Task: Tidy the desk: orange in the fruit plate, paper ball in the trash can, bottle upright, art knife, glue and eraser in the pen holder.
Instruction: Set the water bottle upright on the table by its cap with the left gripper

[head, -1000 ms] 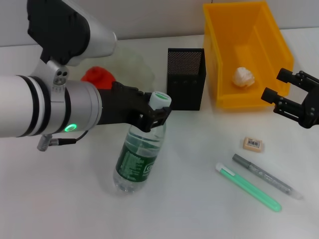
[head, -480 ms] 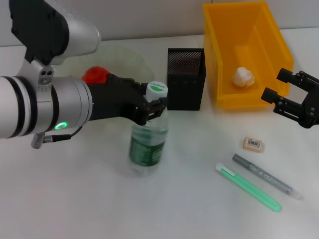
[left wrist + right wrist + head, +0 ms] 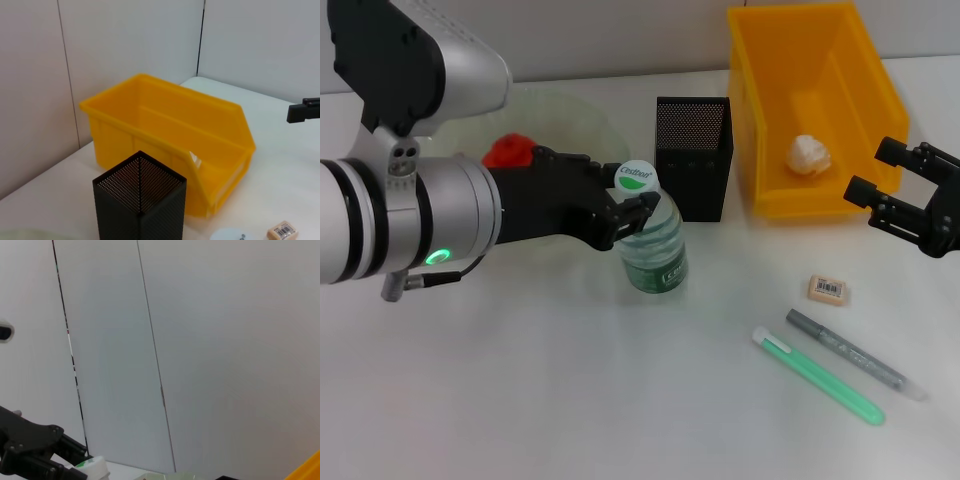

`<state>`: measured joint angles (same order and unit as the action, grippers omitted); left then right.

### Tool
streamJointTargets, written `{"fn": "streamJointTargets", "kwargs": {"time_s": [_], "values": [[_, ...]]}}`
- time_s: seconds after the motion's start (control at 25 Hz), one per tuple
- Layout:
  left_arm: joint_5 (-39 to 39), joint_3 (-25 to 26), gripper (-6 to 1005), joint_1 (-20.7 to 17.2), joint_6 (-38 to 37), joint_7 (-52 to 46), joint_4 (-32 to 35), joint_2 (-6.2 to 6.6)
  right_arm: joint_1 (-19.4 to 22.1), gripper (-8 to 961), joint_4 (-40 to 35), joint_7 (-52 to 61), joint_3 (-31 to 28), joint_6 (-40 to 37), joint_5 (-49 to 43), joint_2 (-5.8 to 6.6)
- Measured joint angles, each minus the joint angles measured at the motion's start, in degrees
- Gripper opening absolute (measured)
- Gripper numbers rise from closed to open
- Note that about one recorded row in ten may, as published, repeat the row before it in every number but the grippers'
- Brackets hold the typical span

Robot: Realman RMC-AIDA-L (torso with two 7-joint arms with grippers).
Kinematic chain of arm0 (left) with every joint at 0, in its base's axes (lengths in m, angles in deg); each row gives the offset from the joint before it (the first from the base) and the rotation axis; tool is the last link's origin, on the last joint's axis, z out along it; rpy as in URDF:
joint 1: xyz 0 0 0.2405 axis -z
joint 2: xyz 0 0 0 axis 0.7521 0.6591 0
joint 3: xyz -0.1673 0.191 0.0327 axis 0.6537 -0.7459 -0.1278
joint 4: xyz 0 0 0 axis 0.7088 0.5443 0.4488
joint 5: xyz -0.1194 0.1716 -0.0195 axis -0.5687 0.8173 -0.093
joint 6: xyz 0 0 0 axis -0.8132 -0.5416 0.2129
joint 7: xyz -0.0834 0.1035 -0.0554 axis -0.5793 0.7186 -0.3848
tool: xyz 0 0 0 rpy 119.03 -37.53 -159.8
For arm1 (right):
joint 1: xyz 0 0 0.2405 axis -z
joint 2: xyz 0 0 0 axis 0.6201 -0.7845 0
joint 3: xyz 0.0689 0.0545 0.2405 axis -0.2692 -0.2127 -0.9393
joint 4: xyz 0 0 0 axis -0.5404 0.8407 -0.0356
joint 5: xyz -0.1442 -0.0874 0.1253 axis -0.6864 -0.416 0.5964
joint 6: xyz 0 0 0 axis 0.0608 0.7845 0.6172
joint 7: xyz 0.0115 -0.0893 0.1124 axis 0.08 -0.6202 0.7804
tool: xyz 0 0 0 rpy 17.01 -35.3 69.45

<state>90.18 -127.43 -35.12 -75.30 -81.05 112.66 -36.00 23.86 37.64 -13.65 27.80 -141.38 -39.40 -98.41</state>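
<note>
Even, bright, diffuse light falls from above. Shadows are soft and faint, lying close under the bottle [image 3: 655, 250] and pen holder [image 3: 693, 170]. The white table [image 3: 620, 400] looks slightly washed out; the near arm at left appears enlarged.

Lab-like test bench: bare white table [image 3: 620, 400], plain grey wall panels [image 3: 225, 340]

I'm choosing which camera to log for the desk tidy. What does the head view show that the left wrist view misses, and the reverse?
Only the head view shows the left gripper at the neck of the upright bottle, the orange on the fruit plate, the paper ball and two pens. The left wrist view shows more of the wall panels behind the desk. Both show the trash can, pen holder, eraser and part of the right gripper.
</note>
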Motion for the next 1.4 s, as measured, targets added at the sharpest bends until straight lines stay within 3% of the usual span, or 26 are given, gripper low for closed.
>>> {"fn": "streamJointTargets", "kwargs": {"time_s": [1.4], "values": [[0.0, -0.8, 418, 1.5, 1.0, 1.2, -0.7, -0.09, -0.2, 733, 0.0, 0.0, -0.1, 0.3, 0.0, -0.26]]}}
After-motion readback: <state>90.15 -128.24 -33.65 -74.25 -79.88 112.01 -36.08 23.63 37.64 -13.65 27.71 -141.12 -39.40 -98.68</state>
